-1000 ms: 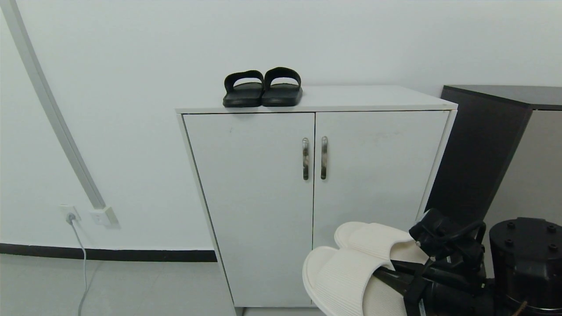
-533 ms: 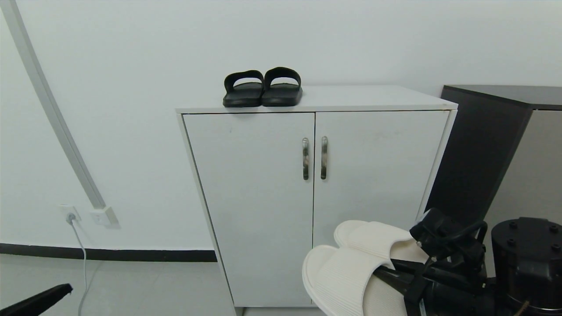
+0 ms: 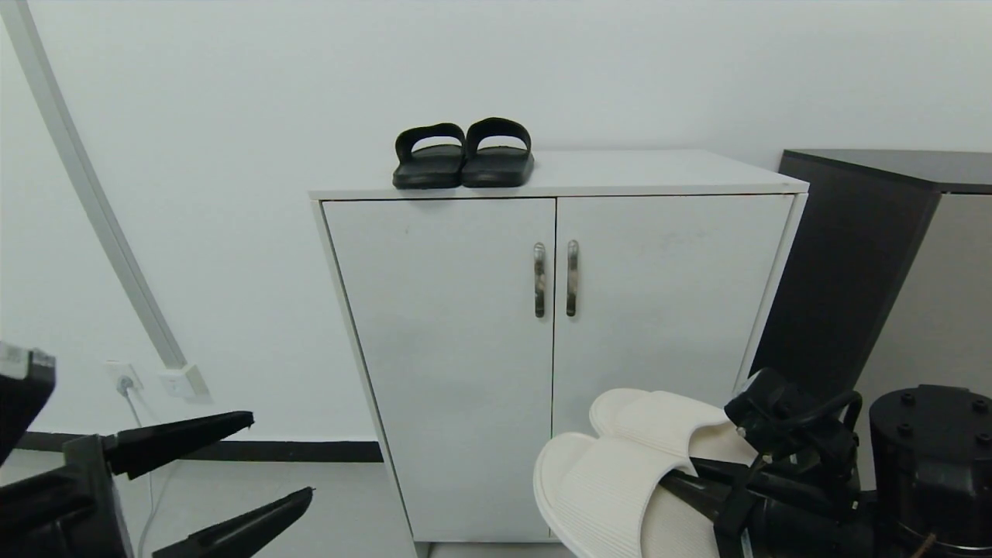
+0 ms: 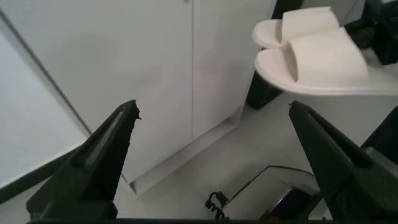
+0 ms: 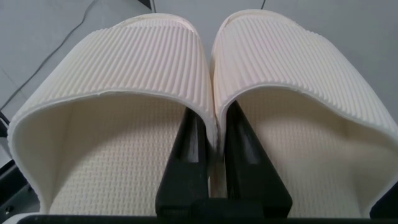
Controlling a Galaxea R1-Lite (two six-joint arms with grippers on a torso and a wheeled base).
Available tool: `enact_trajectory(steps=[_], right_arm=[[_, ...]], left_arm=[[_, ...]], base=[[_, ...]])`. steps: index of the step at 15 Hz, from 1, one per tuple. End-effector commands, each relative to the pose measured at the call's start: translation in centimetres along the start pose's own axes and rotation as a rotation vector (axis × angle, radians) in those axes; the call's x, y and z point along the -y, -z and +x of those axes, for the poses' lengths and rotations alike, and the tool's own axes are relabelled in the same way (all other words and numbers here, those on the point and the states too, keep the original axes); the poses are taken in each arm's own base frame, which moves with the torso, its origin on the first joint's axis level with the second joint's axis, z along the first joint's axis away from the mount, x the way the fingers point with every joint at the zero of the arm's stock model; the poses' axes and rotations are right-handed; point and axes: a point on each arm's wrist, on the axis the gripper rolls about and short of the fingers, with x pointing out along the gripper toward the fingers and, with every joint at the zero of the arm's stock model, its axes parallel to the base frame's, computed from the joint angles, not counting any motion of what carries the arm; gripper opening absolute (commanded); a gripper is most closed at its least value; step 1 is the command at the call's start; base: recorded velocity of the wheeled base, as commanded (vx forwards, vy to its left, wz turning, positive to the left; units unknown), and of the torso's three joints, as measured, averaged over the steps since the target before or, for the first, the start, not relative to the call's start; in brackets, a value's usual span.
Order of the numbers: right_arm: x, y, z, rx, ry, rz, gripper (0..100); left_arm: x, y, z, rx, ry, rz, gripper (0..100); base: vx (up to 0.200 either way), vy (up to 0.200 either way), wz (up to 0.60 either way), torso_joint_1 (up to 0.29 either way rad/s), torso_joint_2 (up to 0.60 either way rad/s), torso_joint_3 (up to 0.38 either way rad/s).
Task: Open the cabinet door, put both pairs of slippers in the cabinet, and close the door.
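The white cabinet (image 3: 457,349) stands with both doors shut, its two metal handles (image 3: 539,280) side by side at the middle seam. A pair of black slippers (image 3: 463,155) rests on its top, left of centre. My right gripper (image 3: 686,477) is low in front of the right door, shut on a pair of white slippers (image 3: 612,473). Its fingers (image 5: 186,168) sit one inside each slipper (image 5: 124,93) and pinch the inner walls together. My left gripper (image 3: 280,456) hangs open and empty low to the cabinet's left. From the left wrist, the open left gripper (image 4: 212,107) faces the cabinet's base (image 4: 143,62), with the white slippers (image 4: 311,50) beyond.
A dark cabinet (image 3: 852,256) stands right beside the white one. On the wall to the left are a slanted grey conduit (image 3: 93,201), a socket (image 3: 124,377) and a hanging cable (image 3: 147,480). Bare floor (image 3: 232,480) lies left of the cabinet.
My left gripper has risen into the head view from the lower left, open. The right gripper and the white slippers have stayed in place.
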Motion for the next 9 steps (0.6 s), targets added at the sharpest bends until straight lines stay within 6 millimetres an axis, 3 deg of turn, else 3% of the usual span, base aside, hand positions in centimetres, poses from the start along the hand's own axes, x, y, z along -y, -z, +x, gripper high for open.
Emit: enact_trajectory(steps=[1,4,6,9], right_arm=[[0.0,0.0,0.0,0.002,0.0,0.0,0],[0.0,0.1,0.0,-0.003,0.0,0.0,0],[0.0,0.2,0.0,-0.006,0.0,0.0,0],[0.0,0.2,0.0,-0.008,-0.003,0.004,0]], left_arm=[[-0.6,-2.4,4.2,-0.034,0.092,0.004,100],[-0.3,-4.7,8.4,0.026,0.165,0.051,100],[0.7,-5.6,10.1,0.051,0.21,0.038,100],[1.5,-7.4,15.2,0.075,0.262,0.014,100]], base=[[0.0,0.0,0.0,0.0,0.0,0.0],[0.0,0.0,0.0,0.0,0.0,0.0],[0.0,0.0,0.0,0.0,0.0,0.0],[0.0,0.0,0.0,0.0,0.0,0.0]])
